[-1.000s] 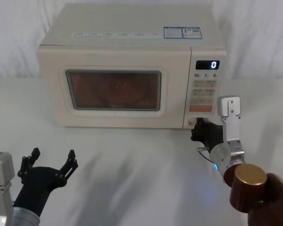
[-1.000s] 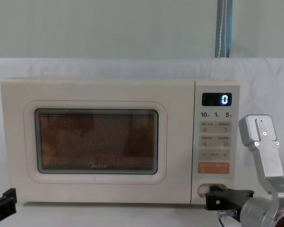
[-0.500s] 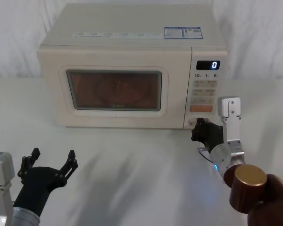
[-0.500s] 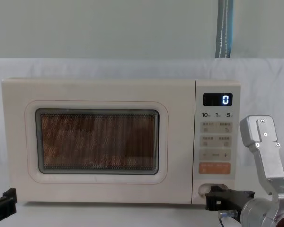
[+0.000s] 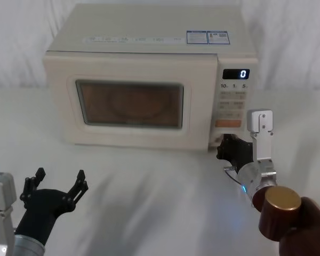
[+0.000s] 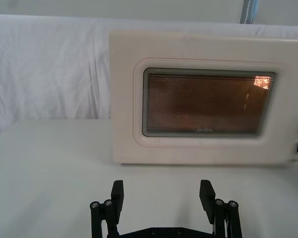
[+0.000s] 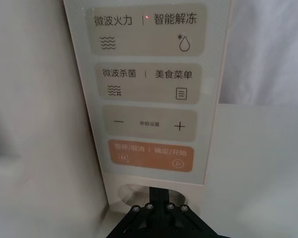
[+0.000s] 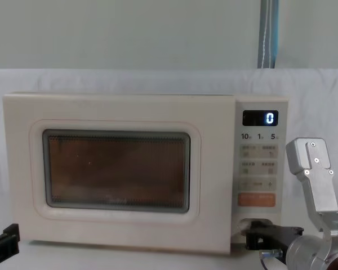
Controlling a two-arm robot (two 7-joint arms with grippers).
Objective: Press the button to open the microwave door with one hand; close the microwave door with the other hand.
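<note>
The cream microwave (image 5: 149,32) stands at the back of the table. Its door (image 5: 129,104) (image 8: 115,171) (image 6: 203,104) is slightly ajar, with the right edge standing out from the control panel (image 5: 233,101). My right gripper (image 5: 222,148) (image 8: 253,236) (image 7: 159,193) is shut, and its tip rests in the recess of the button (image 7: 131,191) under the orange key (image 7: 151,155). The tip hides most of the button. My left gripper (image 5: 53,181) (image 6: 161,196) hangs open near the table's front left, well short of the door.
A white cloth covers the table (image 5: 149,181), and a white curtain hangs behind. Bare table lies between my left gripper and the door. My right arm's silver link (image 8: 315,174) and brown-capped joint (image 5: 280,205) stand at the front right.
The door has sprung outward at its right edge and now overlaps the control panel's edge. Both grippers have stayed where they were.
</note>
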